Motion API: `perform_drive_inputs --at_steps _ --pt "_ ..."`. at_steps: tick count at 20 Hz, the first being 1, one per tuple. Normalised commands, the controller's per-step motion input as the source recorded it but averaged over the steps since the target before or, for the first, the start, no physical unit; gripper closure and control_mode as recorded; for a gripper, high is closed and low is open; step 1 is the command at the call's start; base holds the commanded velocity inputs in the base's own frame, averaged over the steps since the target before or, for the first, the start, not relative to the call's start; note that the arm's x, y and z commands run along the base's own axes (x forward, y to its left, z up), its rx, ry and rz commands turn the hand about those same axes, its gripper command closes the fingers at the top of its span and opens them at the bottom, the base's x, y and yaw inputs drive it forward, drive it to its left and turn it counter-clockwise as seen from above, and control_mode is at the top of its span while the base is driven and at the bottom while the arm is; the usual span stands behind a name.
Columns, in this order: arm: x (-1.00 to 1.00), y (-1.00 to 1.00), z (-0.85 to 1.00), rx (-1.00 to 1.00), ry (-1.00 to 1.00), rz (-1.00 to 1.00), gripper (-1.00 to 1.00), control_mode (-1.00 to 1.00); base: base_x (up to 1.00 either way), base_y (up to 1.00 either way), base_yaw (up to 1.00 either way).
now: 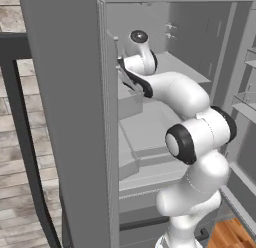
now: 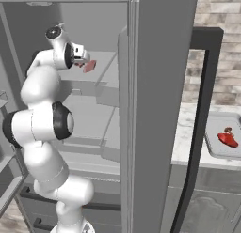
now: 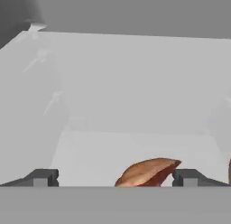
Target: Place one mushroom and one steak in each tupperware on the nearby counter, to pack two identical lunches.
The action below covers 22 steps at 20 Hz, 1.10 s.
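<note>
Gripper [image 3: 115, 177] reaches into the fridge, jaws spread wide and empty, around a reddish-brown steak [image 3: 146, 172] on the shelf [image 3: 90, 155].

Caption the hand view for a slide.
Open gripper straddling a reddish-brown steak on the grey fridge shelf.

This is a home kitchen. A tall grey refrigerator with its door swung open [image 2: 160, 86] shows pale grey shelves inside [image 1: 150, 127], and to its right a white marble counter with faint grey veins [image 2: 188, 133] sits over grey cabinet fronts. A wall of grey-beige stone bricks [image 2: 219, 11] stands behind the counter.
</note>
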Motion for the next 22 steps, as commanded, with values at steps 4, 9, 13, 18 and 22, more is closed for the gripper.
perform_drive_inputs --at_steps 4,9,13,18,22 --pt "0.59 0.04 -0.01 0.00 0.03 0.00 -1.00 -1.00 0.00 0.00 0.00" --pt "0.39 0.02 -0.10 0.00 0.05 0.00 -1.00 -1.00 0.00 0.00 0.00" --pt "0.01 0.04 -0.43 -0.03 0.04 0.00 -1.00 -1.00 0.00 0.00 0.00" --pt "-0.25 0.06 -0.62 -0.06 0.00 0.00 -1.00 -1.00 0.00 0.00 0.00" --pt "-0.48 0.05 -0.63 -0.06 0.00 0.00 -1.00 -1.00 0.00 0.00 0.00"
